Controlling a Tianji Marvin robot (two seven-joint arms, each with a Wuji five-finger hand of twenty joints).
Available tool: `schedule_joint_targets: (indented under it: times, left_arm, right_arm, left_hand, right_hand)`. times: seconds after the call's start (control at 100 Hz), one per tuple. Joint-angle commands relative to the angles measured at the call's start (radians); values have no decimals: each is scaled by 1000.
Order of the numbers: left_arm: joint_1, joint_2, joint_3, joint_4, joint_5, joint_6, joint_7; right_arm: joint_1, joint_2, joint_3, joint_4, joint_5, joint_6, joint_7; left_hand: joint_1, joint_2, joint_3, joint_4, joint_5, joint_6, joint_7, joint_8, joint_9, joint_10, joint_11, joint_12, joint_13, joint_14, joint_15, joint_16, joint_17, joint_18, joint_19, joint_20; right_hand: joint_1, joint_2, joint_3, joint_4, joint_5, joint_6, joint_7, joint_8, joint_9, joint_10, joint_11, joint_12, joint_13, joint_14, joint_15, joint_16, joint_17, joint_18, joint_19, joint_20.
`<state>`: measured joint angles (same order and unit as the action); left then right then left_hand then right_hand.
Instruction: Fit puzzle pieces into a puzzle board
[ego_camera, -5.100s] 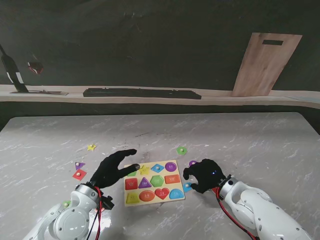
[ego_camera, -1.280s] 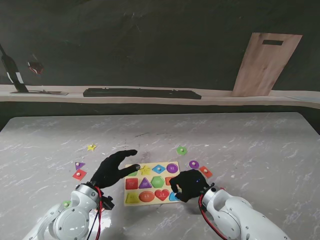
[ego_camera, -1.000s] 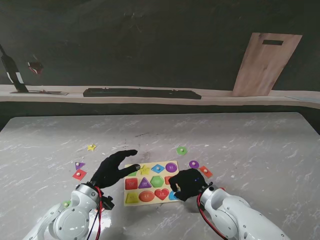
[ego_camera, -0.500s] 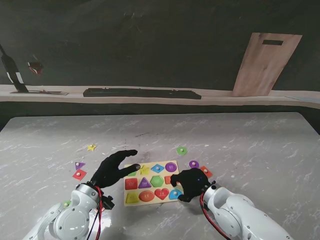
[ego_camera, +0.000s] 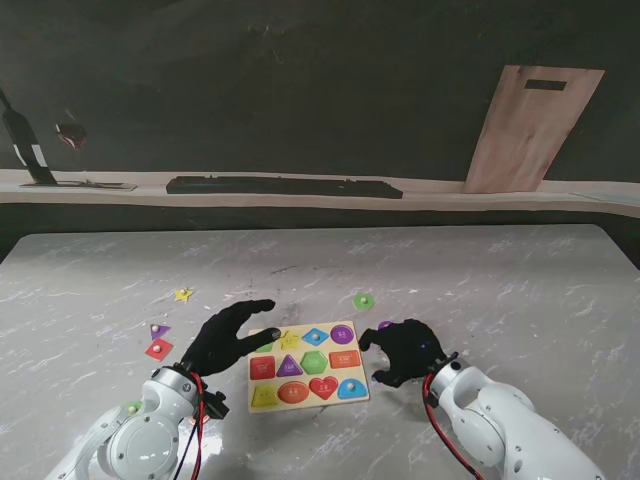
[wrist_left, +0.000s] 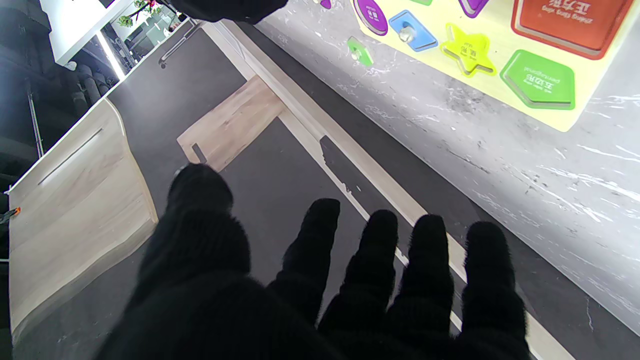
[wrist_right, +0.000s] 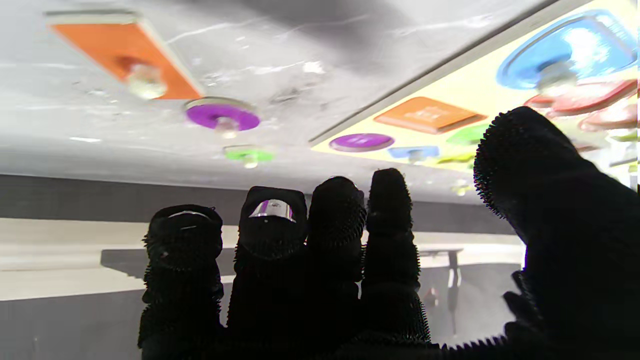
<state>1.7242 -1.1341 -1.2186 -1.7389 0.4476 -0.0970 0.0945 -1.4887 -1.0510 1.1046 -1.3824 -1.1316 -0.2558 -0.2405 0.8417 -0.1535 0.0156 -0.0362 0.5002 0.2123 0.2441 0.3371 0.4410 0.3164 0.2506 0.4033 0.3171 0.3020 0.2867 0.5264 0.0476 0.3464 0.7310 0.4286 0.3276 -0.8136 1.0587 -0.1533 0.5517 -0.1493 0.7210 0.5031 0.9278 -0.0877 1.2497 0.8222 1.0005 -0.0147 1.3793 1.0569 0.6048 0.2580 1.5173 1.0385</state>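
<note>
From the stand's view the puzzle board (ego_camera: 308, 365) lies at the near middle of the table (ego_camera: 500, 270), between the two hands; the left hand (ego_camera: 228, 338) hovers at the board's nine o'clock, fingers spread and grasping nothing; the right hand (ego_camera: 404, 351) sits at the board's three o'clock, fingers loosely curled, apparently empty, though its palm is hidden here. Loose pieces lie around: a green piece (ego_camera: 363, 300) at the board's one o'clock, a purple piece (ego_camera: 385, 325) just peeking past the right hand, a yellow star (ego_camera: 183, 295) at ten o'clock, and a purple triangle (ego_camera: 159, 330) with a red piece (ego_camera: 158, 349) at nine o'clock, well apart from the board.

In the left wrist view the fingers (wrist_left: 375, 250) are splayed with nothing between them; the board's corner shows star and pentagon recesses with printed labels and no knobs, so I judge those unfilled; a blue diamond (wrist_left: 410, 34) with a knob is seated.

In the right wrist view the fingers (wrist_right: 340, 220) stand released, thumb apart, nothing held; a blue half-circle with a knob sits in the board; an orange piece (wrist_right: 127, 62), the purple circle and the green piece lie loose on the table beyond.

By my reckoning only a couple of pieces are placed; most slots remain open, with at least six pieces left to fetch.
</note>
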Motion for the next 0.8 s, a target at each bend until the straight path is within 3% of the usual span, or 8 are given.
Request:
schedule_joint_targets:
  times: [0.0, 0.1, 0.45, 0.79]
  left_arm:
    - [1, -1, 4, -1, -3, 5, 0]
    - [-2, -1, 5, 0, -4, 6, -3]
    - [-13, 0, 13, 10, -11, 7, -12]
    - [-24, -1, 22, 20, -21, 9, -16]
  right_arm:
    - [9, 18, 26, -6, -10, -3, 13]
    - [5, 28, 77, -8, -51, -16, 31]
    - [-105, 51, 246, -69, -152, -58, 120]
    - [-152, 54, 288, -90, -174, -46, 162]
  left_hand:
    - [-17, 29, -29, 13, 15, -32, -17, -1, 9, -20, -18, -12, -4, -46, -20, -9, -13, 10, -11, 17]
    - [-17, 29, -28, 14, 16, -31, -16, -1, 10, -20, -18, -12, -4, -46, -19, -8, -13, 10, -11, 18]
    - [-16, 28, -28, 14, 15, -30, -18, -1, 10, -20, -19, -12, -5, -45, -19, -8, -14, 11, -11, 18]
    - [-17, 30, -29, 14, 13, -31, -19, -1, 8, -21, -19, -12, -7, -47, -21, -9, -14, 10, -11, 17]
  right_hand:
    - [-6, 14, 2, 24, 28, -50, 25, 14, -30, -4, -10, -12, -19, -3, -11, -8, -11, -8, -6, 6]
    - [2, 30, 6, 28, 69, -75, 43, 25, -34, -4, -22, -15, -25, -4, -25, -10, -15, -11, -17, 4]
    - [-35, 91, -17, 35, 173, -10, 91, 52, -40, 7, -41, -16, -33, 4, -43, -8, -22, -9, -36, 3]
    - [-94, 129, -104, 36, 265, -5, 128, 83, 10, 31, -42, -5, -3, 31, -25, 5, -11, 21, -19, 26]
